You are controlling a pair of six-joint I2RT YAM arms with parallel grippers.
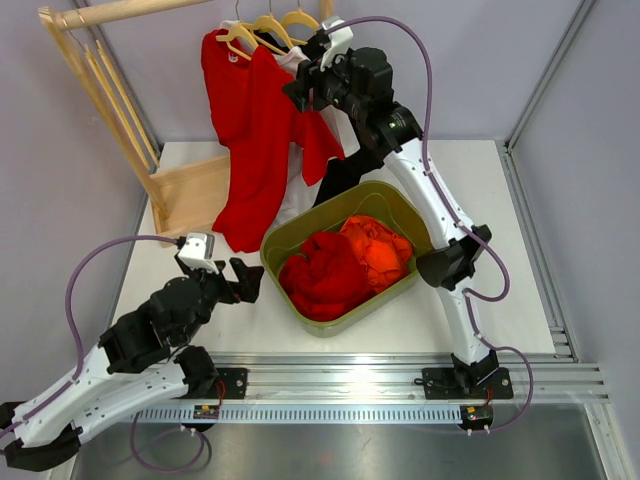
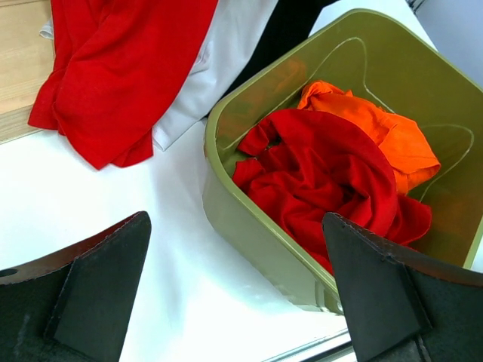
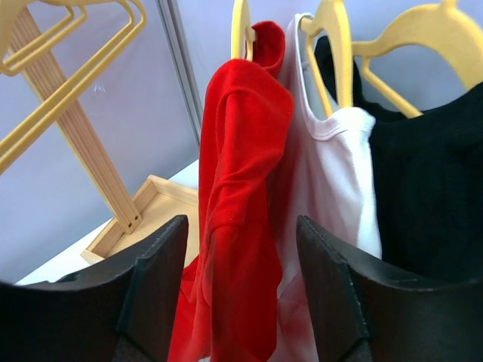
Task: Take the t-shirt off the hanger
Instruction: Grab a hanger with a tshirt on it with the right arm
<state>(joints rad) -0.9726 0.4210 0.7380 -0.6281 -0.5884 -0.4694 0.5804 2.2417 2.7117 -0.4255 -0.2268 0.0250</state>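
A red t-shirt [image 1: 250, 130] [image 3: 245, 151] hangs from a yellow hanger [image 1: 237, 38] [image 3: 240, 26] on the wooden rack, leftmost of three hung garments. My right gripper [image 1: 305, 85] [image 3: 241, 226] is raised to the rail, and its jaws stand apart on either side of the red shirt's shoulder and sleeve fold. A gap shows between the cloth and each finger. My left gripper [image 1: 245, 280] [image 2: 235, 219] hovers well above the table by the bin's near left corner, open and empty.
A white shirt [image 3: 339, 181] and a black one [image 3: 430, 188] hang on yellow hangers right of the red shirt. An olive bin [image 1: 340, 210] [image 2: 226, 113] holds a red garment [image 1: 325, 275] and an orange one [image 1: 380, 245]. The rack's wooden base [image 1: 195, 190] sits at back left.
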